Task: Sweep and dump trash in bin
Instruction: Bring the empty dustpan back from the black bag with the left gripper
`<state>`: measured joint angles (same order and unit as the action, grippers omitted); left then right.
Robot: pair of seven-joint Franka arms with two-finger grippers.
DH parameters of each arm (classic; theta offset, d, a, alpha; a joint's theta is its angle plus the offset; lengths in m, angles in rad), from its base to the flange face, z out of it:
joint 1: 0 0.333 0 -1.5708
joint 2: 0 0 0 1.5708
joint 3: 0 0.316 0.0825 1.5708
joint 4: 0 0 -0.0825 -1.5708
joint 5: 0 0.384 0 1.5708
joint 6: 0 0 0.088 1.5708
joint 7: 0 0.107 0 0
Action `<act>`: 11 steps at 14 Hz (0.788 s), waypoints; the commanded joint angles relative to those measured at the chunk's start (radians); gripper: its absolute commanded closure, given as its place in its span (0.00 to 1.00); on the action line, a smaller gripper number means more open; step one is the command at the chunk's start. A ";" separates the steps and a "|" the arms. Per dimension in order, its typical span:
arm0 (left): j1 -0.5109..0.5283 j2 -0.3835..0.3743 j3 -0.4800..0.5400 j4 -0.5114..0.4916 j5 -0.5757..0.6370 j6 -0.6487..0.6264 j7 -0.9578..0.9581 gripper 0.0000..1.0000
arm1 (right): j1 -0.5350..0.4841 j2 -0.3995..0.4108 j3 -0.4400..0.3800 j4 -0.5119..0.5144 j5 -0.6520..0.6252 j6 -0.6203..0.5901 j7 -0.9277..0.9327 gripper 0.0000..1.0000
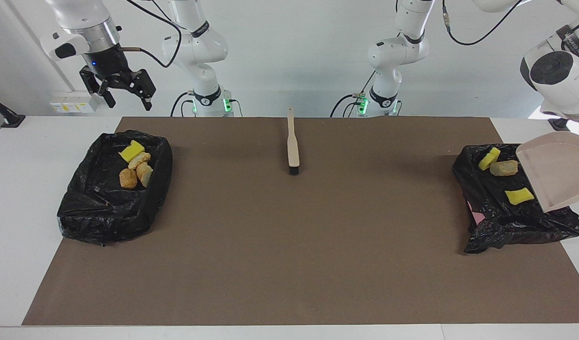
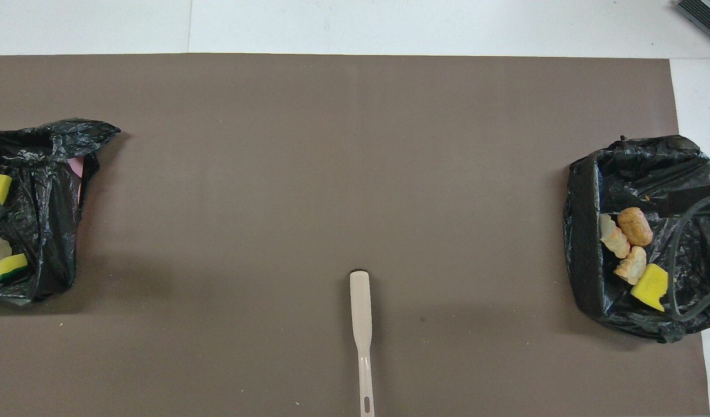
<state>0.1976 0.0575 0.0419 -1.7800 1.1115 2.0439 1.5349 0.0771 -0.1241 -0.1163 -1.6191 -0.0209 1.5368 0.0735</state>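
Tilting over the bin (image 1: 511, 222) at the left arm's end, the dustpan (image 1: 556, 170) is hanging from the left arm, whose gripper is out of sight. Three trash pieces (image 1: 519, 196) are lying in this bin. The right gripper (image 1: 125, 99) is hanging with fingers spread apart, above the other bin (image 1: 105, 212) holding four pieces.

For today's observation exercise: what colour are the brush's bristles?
Black, below a beige handle on the brush; clearest in the facing view.
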 commanded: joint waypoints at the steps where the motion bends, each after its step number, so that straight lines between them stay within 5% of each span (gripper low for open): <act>1: -0.082 -0.033 0.007 -0.021 0.019 -0.099 -0.082 1.00 | 0.003 -0.025 -0.006 -0.028 -0.001 0.008 -0.024 0.00; 11: -0.334 -0.044 0.006 -0.004 -0.283 -0.528 -0.539 1.00 | 0.003 -0.020 0.000 -0.019 0.007 -0.004 -0.018 0.00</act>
<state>-0.1093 0.0368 0.0314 -1.7775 0.8872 1.5591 1.0822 0.0799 -0.1245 -0.1137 -1.6215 -0.0201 1.5367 0.0735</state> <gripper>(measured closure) 0.683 0.000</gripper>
